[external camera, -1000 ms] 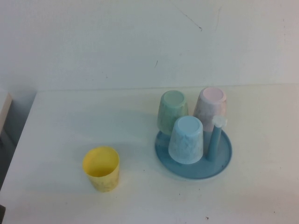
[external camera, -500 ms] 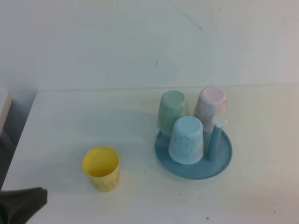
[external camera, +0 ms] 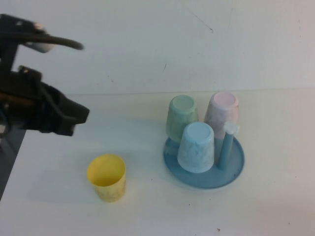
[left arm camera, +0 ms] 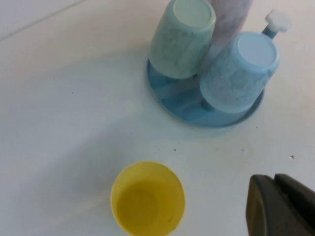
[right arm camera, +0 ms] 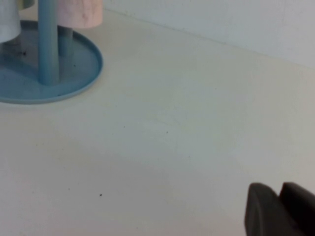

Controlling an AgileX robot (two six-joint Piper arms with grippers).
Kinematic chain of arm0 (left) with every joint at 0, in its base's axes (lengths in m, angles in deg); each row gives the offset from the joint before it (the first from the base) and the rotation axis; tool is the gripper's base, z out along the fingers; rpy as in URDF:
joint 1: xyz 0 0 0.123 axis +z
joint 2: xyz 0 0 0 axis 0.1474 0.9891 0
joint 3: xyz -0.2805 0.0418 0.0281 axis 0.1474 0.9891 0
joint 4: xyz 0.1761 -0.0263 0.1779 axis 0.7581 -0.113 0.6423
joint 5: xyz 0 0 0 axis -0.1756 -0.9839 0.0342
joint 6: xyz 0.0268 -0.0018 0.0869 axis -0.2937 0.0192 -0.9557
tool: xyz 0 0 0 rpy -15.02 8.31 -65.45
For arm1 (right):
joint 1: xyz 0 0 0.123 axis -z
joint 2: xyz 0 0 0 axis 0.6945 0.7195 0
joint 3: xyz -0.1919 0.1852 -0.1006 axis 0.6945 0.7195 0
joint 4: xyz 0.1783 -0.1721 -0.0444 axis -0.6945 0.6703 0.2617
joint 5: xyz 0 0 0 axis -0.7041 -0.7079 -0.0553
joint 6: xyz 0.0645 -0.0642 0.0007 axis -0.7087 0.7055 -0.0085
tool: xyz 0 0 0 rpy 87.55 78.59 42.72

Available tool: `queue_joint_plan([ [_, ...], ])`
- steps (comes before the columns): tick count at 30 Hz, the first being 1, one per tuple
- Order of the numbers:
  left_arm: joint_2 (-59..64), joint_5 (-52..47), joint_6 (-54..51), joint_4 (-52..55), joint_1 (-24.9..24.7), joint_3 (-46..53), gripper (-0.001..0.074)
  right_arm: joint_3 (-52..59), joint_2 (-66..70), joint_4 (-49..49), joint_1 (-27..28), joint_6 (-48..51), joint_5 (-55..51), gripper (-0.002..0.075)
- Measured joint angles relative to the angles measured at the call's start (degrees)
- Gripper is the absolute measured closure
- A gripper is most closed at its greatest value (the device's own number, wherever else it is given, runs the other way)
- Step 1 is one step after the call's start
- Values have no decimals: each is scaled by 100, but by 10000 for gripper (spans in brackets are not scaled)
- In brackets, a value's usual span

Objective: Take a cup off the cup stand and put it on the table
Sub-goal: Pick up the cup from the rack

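Observation:
The light blue speckled cup (external camera: 196, 146) sits upside down on the front of the blue cup stand (external camera: 231, 173), on the white table (external camera: 59, 196). It also shows in the left wrist view (left arm camera: 239, 71), with the stand (left arm camera: 170, 96) under it. My left gripper (external camera: 82, 114) hangs shut and empty above the table's left part, well left of the stand; its fingers (left arm camera: 275, 206) lie together. My right gripper (right arm camera: 281, 212) is shut and empty low over bare table, apart from the stand (right arm camera: 74, 64); it is out of the high view.
A pale green cup (external camera: 181, 118) and a pink cup (external camera: 222, 113) sit upside down at the stand's back. One bare peg with a white knob (external camera: 230, 129) stands at its right. A yellow cup (external camera: 107, 177) stands upright, front left.
My left arm has come in from the lower left corner and risen to the upper left of the high view. The cups and the stand have not moved.

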State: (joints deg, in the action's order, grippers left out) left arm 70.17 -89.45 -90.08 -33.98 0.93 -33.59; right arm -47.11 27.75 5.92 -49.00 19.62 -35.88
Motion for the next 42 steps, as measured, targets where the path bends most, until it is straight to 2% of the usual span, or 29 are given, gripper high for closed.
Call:
queue_joint_plan([
  [7,1249,202,1300,2171,-1917,-1025,737,0,0,0,0,0,0,664],
  [12,2176,223,1966,3096,-2689,-1687,737,0,0,0,0,0,0,664],
  [16,2808,52,2139,3191,-2900,-2230,713,0,0,-10,0,0,0,664],
  [18,3167,-143,2178,3205,-2936,-2621,632,0,0,-10,0,0,0,664],
  [20,3461,-329,2249,3205,-2978,-2953,498,0,0,-10,0,0,0,664],
  [22,3785,-536,2397,3168,-2991,-3306,308,0,0,-10,0,0,0,664],
  [24,4067,-715,2506,3095,-2991,-3642,167,0,0,-10,0,0,0,664],
  [26,4366,-832,2634,3036,-2991,-3911,95,0,0,-10,0,0,0,664],
  [29,4727,-915,2733,3011,-2994,-4242,63,0,0,-10,0,0,0,664],
  [42,5266,-825,2774,2908,-3003,-4557,86,0,0,-10,0,0,0,664],
])
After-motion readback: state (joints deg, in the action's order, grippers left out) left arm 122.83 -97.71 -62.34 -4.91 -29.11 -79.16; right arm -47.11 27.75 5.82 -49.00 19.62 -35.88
